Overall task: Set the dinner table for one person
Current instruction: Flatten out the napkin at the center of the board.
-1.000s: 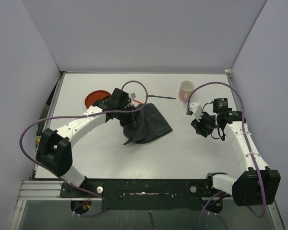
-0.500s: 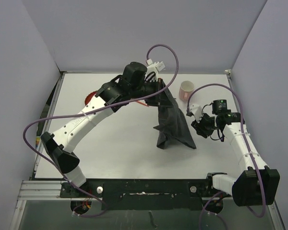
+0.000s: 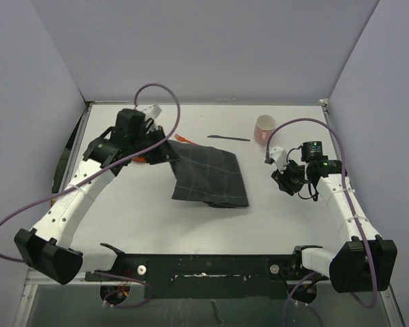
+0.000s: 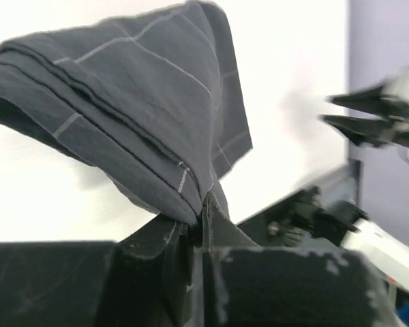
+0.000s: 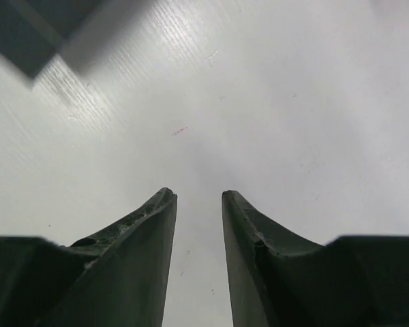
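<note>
left gripper [image 4: 203, 204] clamped on cloth [image 3: 211, 177] corner | cloth spreads rightward from it, hanging in folds from the raised gripper | right gripper [image 5: 199, 197] part-open, empty, cloth well to its left

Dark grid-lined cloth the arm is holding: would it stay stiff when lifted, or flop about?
Probably floppy: the dark grid-lined cloth bends in soft folds from the corner pinched by the left fingers. Likely light, as it looks like thin fabric. Pushed across the white tabletop, it would probably bunch up rather than slide flat.
</note>
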{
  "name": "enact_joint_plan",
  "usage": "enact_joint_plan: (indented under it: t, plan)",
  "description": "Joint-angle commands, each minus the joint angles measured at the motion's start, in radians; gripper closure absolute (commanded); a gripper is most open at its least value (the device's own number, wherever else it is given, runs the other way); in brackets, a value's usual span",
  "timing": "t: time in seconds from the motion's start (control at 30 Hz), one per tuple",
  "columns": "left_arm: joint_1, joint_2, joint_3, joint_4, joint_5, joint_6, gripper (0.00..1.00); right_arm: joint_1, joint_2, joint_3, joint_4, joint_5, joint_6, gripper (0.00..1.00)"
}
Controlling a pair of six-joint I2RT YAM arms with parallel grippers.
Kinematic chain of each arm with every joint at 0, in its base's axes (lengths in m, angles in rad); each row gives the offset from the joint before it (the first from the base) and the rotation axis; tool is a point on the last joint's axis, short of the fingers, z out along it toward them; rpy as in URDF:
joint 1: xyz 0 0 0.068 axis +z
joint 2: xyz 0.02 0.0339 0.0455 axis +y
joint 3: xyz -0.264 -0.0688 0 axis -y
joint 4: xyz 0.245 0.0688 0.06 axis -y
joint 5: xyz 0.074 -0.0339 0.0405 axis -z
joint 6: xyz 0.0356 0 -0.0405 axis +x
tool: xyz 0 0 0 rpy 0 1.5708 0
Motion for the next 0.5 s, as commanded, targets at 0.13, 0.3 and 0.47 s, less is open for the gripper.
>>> enact_joint_plan:
  t: [0.13, 0.3, 0.47]
  plan:
    - [0.267, -0.156, -0.463, 0.054, -0.05, 0.073, 0.03, -0.008, 0.009, 0.003, -0.001, -0.025, 0.011, 0.65]
    - [0.267, -0.159, -0.477, 0.123, -0.037, 0.062, 0.02, -0.008, 0.002, 0.012, -0.016, -0.039, 0.016, 0.65]
    - [0.265, -0.147, -0.361, 0.103, 0.008, 0.066, 0.02, 0.005, 0.003, -0.001, -0.016, -0.102, 0.018, 0.64]
